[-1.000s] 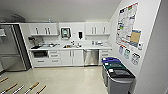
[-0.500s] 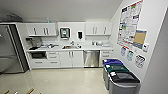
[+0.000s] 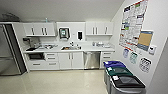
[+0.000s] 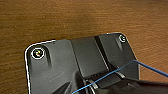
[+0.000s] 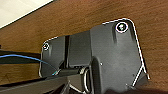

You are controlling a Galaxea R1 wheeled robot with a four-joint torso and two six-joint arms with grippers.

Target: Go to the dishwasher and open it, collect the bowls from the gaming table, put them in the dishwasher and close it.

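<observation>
The dishwasher (image 3: 91,60) is built into the far kitchen counter, right of the white double cabinet under the sink. Its brushed steel front is closed, with a bar handle along the top. It stands a few metres ahead of me across a pale floor. The bowls and the gaming table are out of view. Both wrist views look down past the robot's dark plate onto a brown wood-grain surface (image 4: 75,17) (image 5: 105,12).
A tall steel refrigerator (image 3: 7,55) stands at the left. A row of lidded waste bins (image 3: 122,77) lines the right wall under posters (image 3: 132,22). A small black-fronted oven (image 3: 36,56) sits in the left cabinets. Pale floor (image 3: 62,82) lies between me and the counter.
The whole head picture has shifted slightly, so the camera has moved a little; the kitchen itself looks unchanged.
</observation>
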